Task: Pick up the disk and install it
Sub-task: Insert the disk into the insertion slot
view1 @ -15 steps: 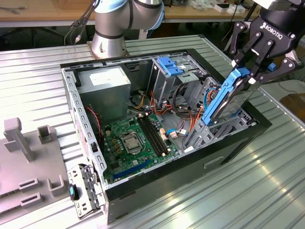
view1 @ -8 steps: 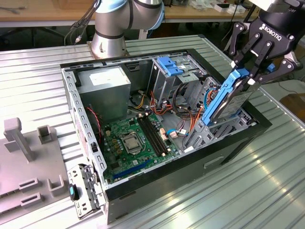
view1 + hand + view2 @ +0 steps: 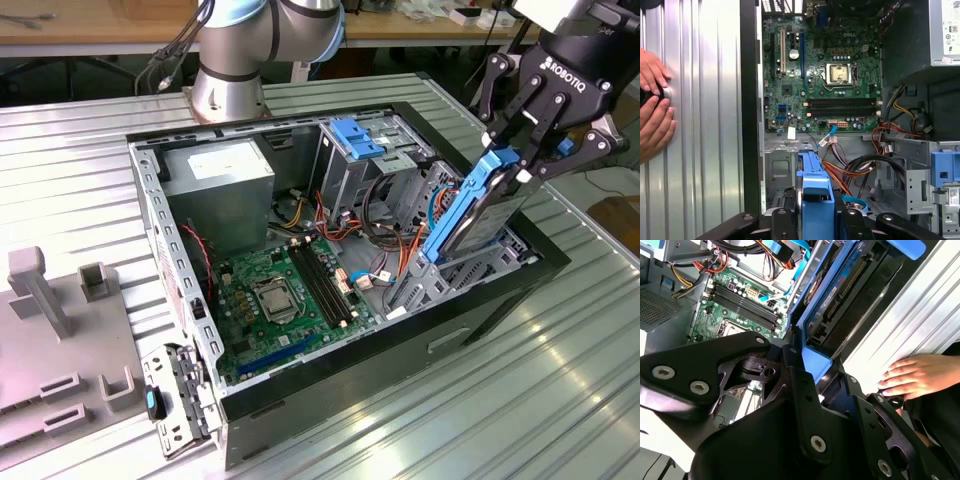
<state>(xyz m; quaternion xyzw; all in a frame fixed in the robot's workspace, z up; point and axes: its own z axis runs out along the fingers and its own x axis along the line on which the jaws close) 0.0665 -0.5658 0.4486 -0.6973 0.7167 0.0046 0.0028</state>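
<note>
In the exterior view our jaws pinch the disk (image 3: 466, 218), a dark grey drive in a bright blue plastic carrier, tilted at the open black computer case's (image 3: 400, 372) three o'clock. The second wrist view shows us a person's hand (image 3: 918, 375) on the ribbed metal counter (image 3: 920, 305).

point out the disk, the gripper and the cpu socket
disk (image 3: 452, 218), exterior view, on its blue side rail
gripper (image 3: 512, 165), exterior view, midway between the fingertips, shut on the disk's upper end
cpu socket (image 3: 840, 73), first wrist view, on its metal middle
</note>
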